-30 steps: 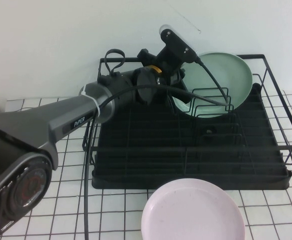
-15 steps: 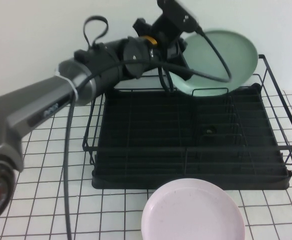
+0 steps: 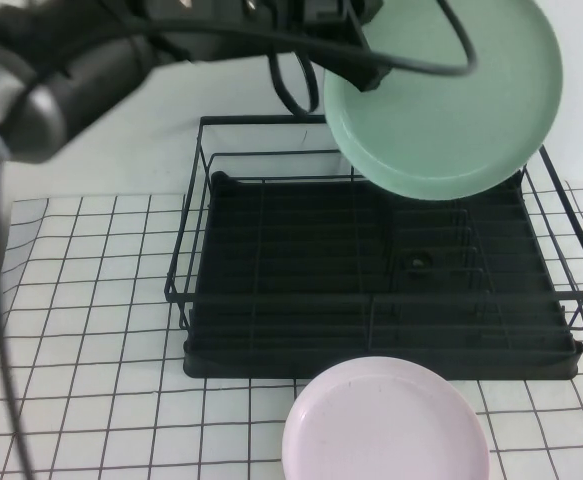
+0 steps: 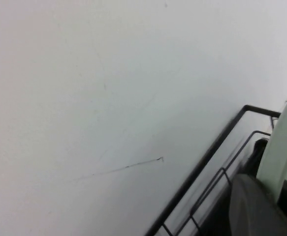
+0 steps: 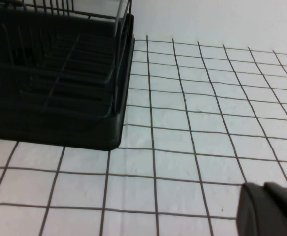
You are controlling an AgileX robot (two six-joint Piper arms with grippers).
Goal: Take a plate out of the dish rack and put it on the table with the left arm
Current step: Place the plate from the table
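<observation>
Left gripper [image 3: 356, 40] is high up at the far side of the scene, above the far rail of the dish rack [image 3: 371, 290], and it is clamped on the plate [image 3: 446, 95]. It holds the mint-green plate at the plate's left edge, so the plate hangs to the right of the gripper, and a black cable [image 3: 451, 50] passes in front of the plate's face. The plate is tilted, with its face turned toward the near side, and it is lifted clear of the wire dividers; its lower edge is over the far right part of the rack and does not touch the wires. In the left wrist view one dark finger [image 4: 254, 206] lies against the pale rim of the plate [image 4: 286, 147], with the rack's top rail [image 4: 217, 147] and the white wall behind. The left arm [image 3: 61, 70] reaches in from the left across the top of the high view. A pale pink plate [image 3: 386, 425] lies flat on the table [image 3: 81, 330], just in front of the near edge of the rack. Right gripper [image 5: 271, 209] is low over the table, near a corner of the rack [image 5: 59, 73]; only a dark part of it shows, but its fingers are together.
</observation>
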